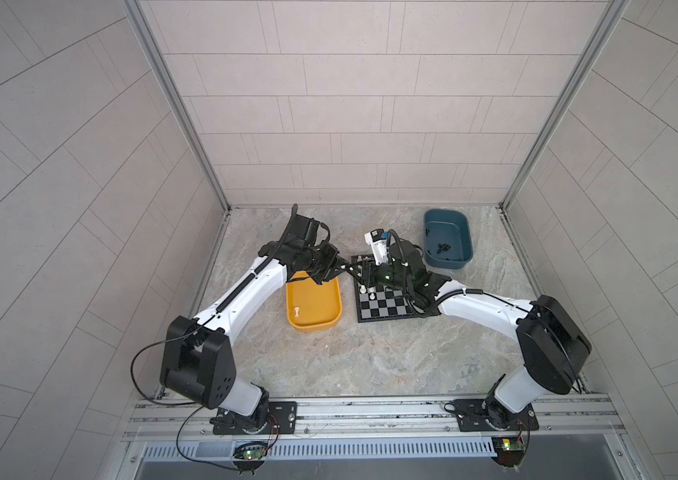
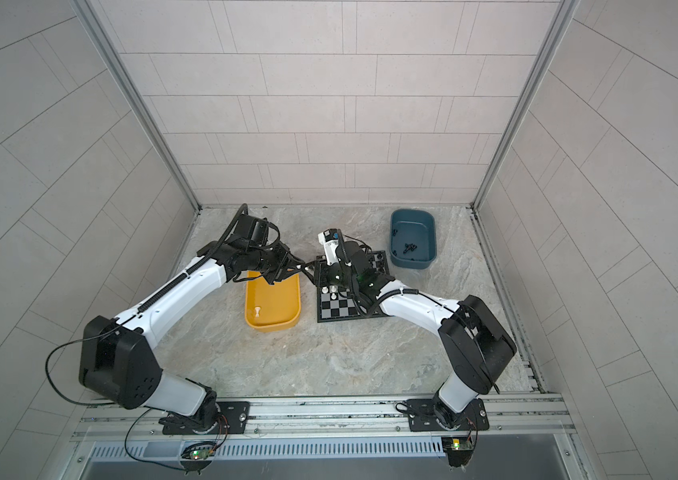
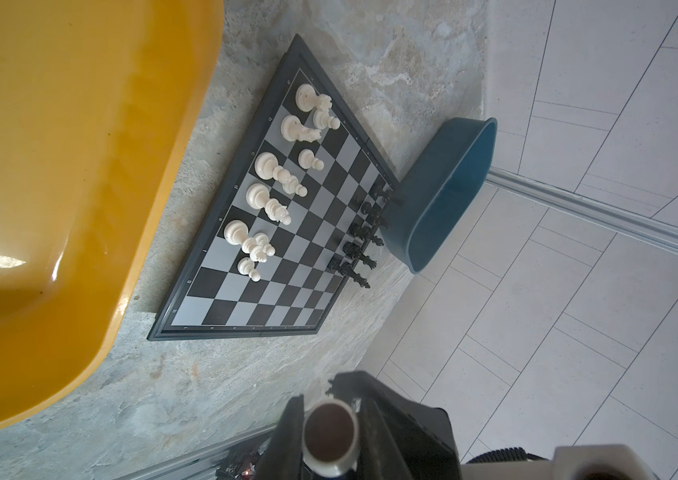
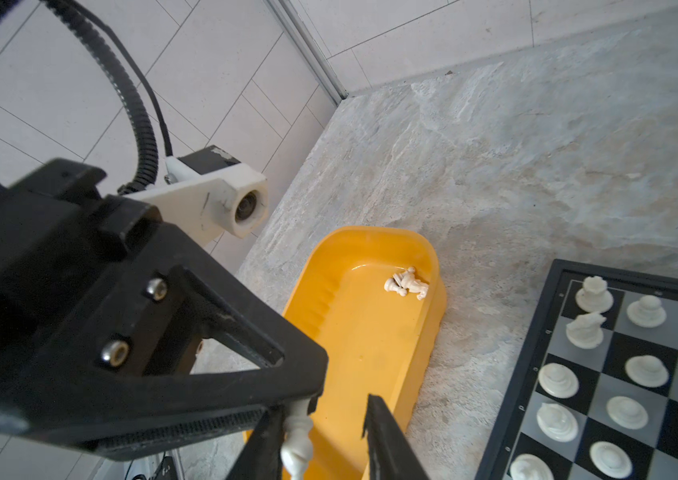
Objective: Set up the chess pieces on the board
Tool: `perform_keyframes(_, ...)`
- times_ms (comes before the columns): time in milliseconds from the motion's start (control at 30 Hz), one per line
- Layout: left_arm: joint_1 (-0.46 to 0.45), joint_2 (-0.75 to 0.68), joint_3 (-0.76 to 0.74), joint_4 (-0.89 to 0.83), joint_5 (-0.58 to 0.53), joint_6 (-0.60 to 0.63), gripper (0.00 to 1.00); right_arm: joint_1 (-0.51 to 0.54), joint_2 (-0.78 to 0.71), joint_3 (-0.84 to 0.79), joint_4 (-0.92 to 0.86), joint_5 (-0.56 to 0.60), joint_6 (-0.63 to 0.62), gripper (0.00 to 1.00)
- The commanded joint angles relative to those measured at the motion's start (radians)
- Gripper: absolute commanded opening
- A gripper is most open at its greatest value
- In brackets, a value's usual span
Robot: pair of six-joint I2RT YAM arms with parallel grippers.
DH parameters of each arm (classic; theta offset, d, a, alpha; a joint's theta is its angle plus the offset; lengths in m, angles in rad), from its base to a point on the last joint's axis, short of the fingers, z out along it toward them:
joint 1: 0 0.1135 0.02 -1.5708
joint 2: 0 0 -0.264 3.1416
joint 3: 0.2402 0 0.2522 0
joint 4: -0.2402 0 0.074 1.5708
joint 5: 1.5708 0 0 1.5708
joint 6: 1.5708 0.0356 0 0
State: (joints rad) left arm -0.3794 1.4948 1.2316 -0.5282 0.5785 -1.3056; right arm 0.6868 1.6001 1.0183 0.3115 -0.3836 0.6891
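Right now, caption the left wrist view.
Left fingers grip a white piece; beyond, a partly set board between yellow tray and teal tray.

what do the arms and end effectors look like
Left arm and right arm: white shells on the long links, black joint housings, black ribbed cable conduit alongside. Left end effector is black with triangular cut-outs and silver screws; right end effector is black too. A white camera mount sits at the left wrist.

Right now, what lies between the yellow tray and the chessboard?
Only a bare strip of marble tabletop, clearest in the left wrist view. In a top view, the left gripper and right gripper hover above its far end.
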Motion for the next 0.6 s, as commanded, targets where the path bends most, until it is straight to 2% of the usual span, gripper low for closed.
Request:
perform_keyframes(0,-0.007,-0.030,-0.017,-0.015,0.003,-0.009,0.05,0.005,0.014,0.019,0.024,0.020,0.010,0.28)
perform_keyframes(100,-0.013,-0.033,-0.018,-0.018,-0.005,-0.001,0.09,0.007,0.020,0.024,0.021,0.031,0.006,0.16)
perform_keyframes(200,-0.013,-0.036,-0.020,-0.030,-0.013,0.011,0.24,0.009,0.010,0.017,0.019,0.048,0.003,0.04)
perform_keyframes(267,-0.007,-0.036,-0.012,-0.016,-0.023,0.049,0.46,0.008,-0.017,0.006,0.009,0.066,-0.003,0.00)
perform_keyframes(300,-0.001,-0.038,0.002,-0.006,-0.031,0.094,0.69,0.008,-0.037,0.000,-0.009,0.077,-0.015,0.00)
perform_keyframes(333,0.012,-0.038,0.020,0.006,-0.029,0.149,0.95,0.008,-0.061,-0.001,-0.044,0.090,-0.027,0.00)
perform_keyframes(367,0.028,-0.037,0.043,-0.004,-0.027,0.200,1.00,0.008,-0.086,-0.002,-0.080,0.099,-0.039,0.00)
perform_keyframes(467,0.075,-0.035,0.119,-0.071,-0.016,0.406,1.00,0.002,-0.165,-0.001,-0.235,0.116,-0.089,0.00)
perform_keyframes(567,0.089,-0.044,0.154,-0.190,0.028,0.661,1.00,0.005,-0.200,0.066,-0.490,0.136,-0.179,0.00)
